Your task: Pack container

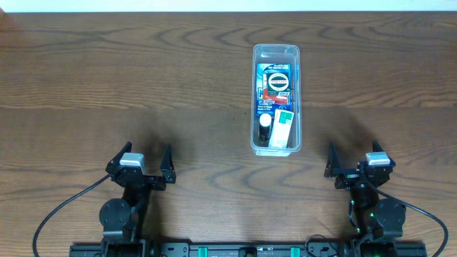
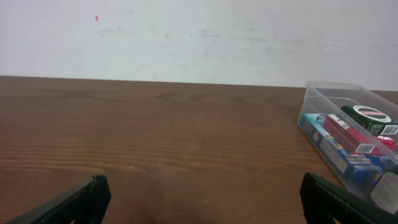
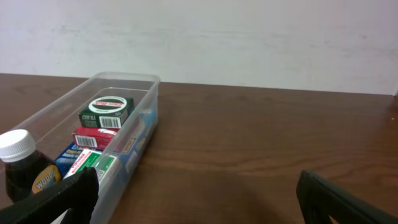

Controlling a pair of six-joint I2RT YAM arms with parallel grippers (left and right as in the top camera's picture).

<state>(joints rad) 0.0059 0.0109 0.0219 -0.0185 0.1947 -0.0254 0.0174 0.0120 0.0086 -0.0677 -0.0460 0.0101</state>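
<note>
Overhead: container point(image 1: 276, 47) upper centre, holding boxes point(image 1: 275, 82) and bottle point(image 1: 265, 123). Left gripper point(image 1: 148, 148) lower left, right gripper point(image 1: 353, 147) lower right; both spread wide, empty. Packing looks complete. Best park arms clear, no nudging container.

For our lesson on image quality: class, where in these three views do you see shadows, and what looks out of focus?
Overhead: soft shadows smudge the table ahead of the left gripper and right gripper; the container looks sharp. Left wrist: its fingers are dark and blurred. Right wrist: fingers and the near bottle look soft.
</note>
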